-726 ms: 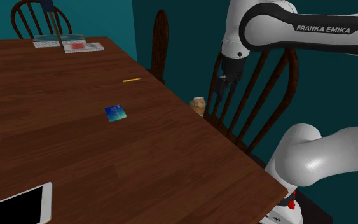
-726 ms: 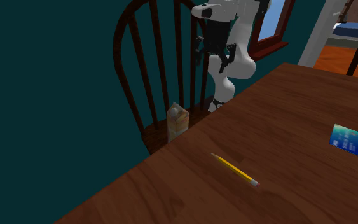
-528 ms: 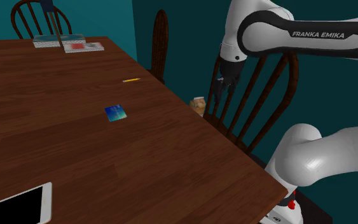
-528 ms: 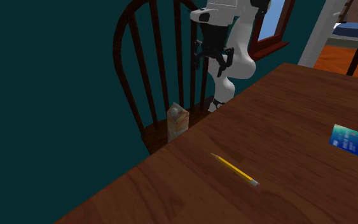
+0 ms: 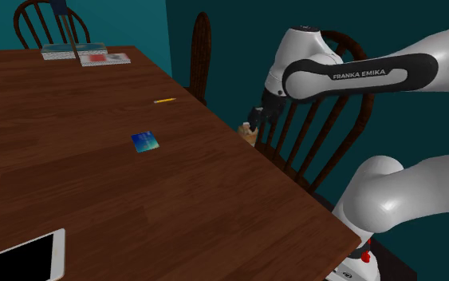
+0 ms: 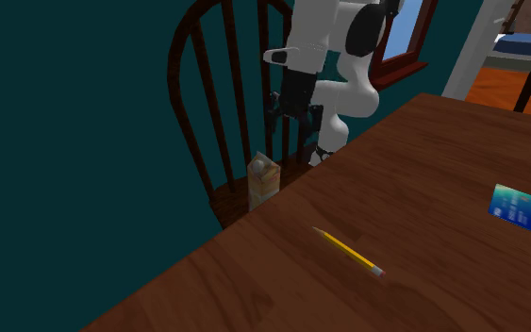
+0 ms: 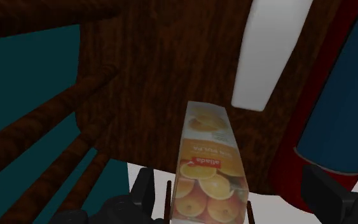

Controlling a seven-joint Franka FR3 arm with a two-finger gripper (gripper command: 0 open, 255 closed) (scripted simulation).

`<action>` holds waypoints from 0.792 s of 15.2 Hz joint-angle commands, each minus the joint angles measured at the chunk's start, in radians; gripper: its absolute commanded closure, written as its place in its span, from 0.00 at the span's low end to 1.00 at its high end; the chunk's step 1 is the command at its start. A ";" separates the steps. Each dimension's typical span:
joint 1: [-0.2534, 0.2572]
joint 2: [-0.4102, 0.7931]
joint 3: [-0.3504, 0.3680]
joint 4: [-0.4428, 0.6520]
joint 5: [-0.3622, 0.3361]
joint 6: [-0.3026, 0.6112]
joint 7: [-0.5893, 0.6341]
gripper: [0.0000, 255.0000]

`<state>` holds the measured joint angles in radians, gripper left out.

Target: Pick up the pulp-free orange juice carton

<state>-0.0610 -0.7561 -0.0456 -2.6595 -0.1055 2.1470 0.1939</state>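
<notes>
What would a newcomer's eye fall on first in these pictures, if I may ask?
Probably the white arm's black gripper, hanging open just above a small orange juice carton that stands upright on the seat of a dark wooden chair beside the table's edge. Next comes the brown table itself, with a yellow pencil near that edge and a blue card further in.

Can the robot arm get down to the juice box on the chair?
Probably yes. The open tool hangs above the juice carton on the chair seat, with nothing between. The spindles and the table edge stand close.
</notes>
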 commanded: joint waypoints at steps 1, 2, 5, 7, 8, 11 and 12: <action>-0.014 0.045 -0.010 -0.035 -0.003 0.149 0.023 0.00; -0.020 0.074 -0.015 -0.045 -0.004 0.218 0.034 0.00; -0.031 0.126 -0.021 -0.067 -0.006 0.335 0.051 0.00; -0.032 0.140 -0.022 -0.086 -0.009 0.367 0.053 0.00; -0.033 0.148 -0.022 -0.095 -0.010 0.384 0.054 0.00; -0.036 0.173 -0.023 -0.121 -0.015 0.435 0.057 0.00; -0.037 0.178 -0.023 -0.126 -0.016 0.445 0.058 0.00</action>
<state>-0.0967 -0.5831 -0.0675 -2.7786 -0.1200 2.5801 0.2515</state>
